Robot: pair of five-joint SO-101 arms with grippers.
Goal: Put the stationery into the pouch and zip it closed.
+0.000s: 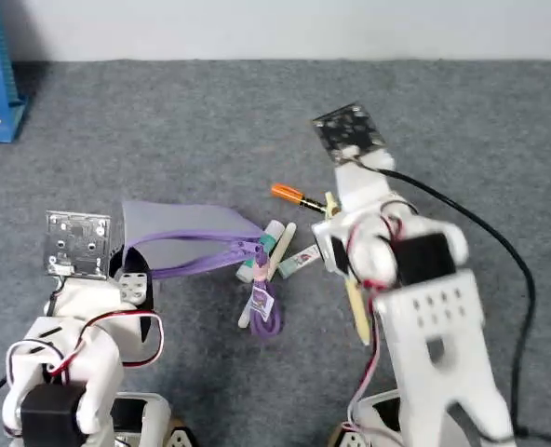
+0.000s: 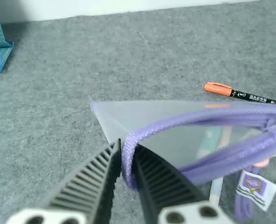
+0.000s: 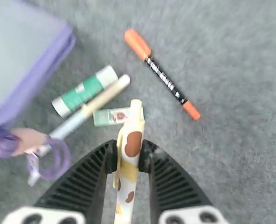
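Found nothing legible: only blurred white print along the black barrel of the orange-capped marker point(image 2: 250, 96), a gold emblem on the purple zip tag point(image 2: 254, 186), and a smeared label on the green-banded stick point(image 3: 84, 91).

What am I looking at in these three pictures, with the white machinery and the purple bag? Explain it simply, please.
These are two small white robot arms, the left arm and the right arm, side by side at a grey table. One picture looks down on both arms from above. The other two come from a camera on each arm's wrist, so you see its black claw up close. The left claw is pinched on the purple zipper edge of a grey pouch, which looks open. The right claw grips a cream pen with brown spots. Lying near the pouch's mouth are an orange-capped marker, a green-and-white tube, probably a glue stick, a white pen and a small labelled piece I can't identify.
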